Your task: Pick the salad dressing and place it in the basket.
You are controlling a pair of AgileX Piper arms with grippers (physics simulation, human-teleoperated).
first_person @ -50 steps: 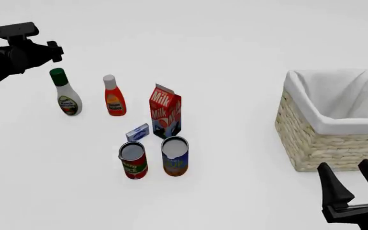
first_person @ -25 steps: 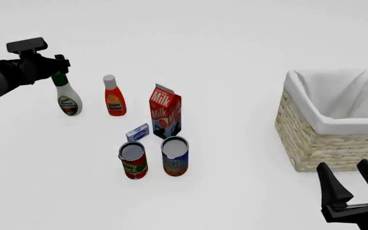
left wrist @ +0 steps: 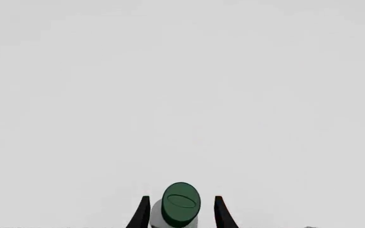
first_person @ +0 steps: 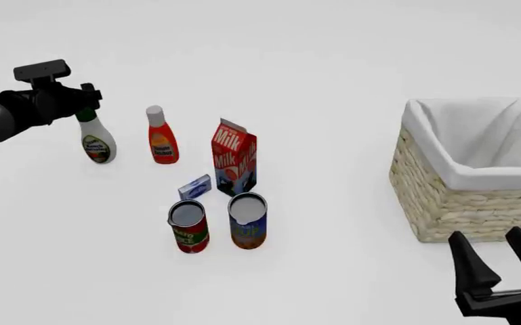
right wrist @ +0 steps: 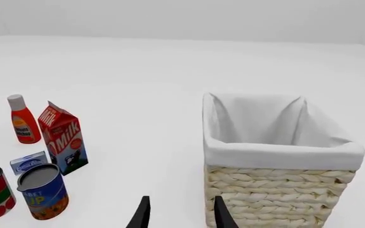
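- Straddling the dark green cap of the salad dressing [first_person: 97, 139], my left gripper [first_person: 86, 101] sits at the bottle's top; the wrist view shows the cap [left wrist: 181, 203] between my two fingertips [left wrist: 142, 213], with a thin gap on each side, so my jaws are spread and not yet pinching.
- The bottle stands upright, its long axis vertical, and I come at it from the side away from the red bottle [first_person: 160, 136], which stands just beside it.
- Judging by that, the closing squeeze should land on the neck, across the axis; the cap looks centred enough.
- Far from the dressing, past the milk carton [first_person: 235, 157], stands the basket [first_person: 459, 196], well apart from it.
- My right gripper [first_person: 498, 261] hangs low, near the basket, its jaws spread and holding nothing; my left arm is plainly nearer the bottle.
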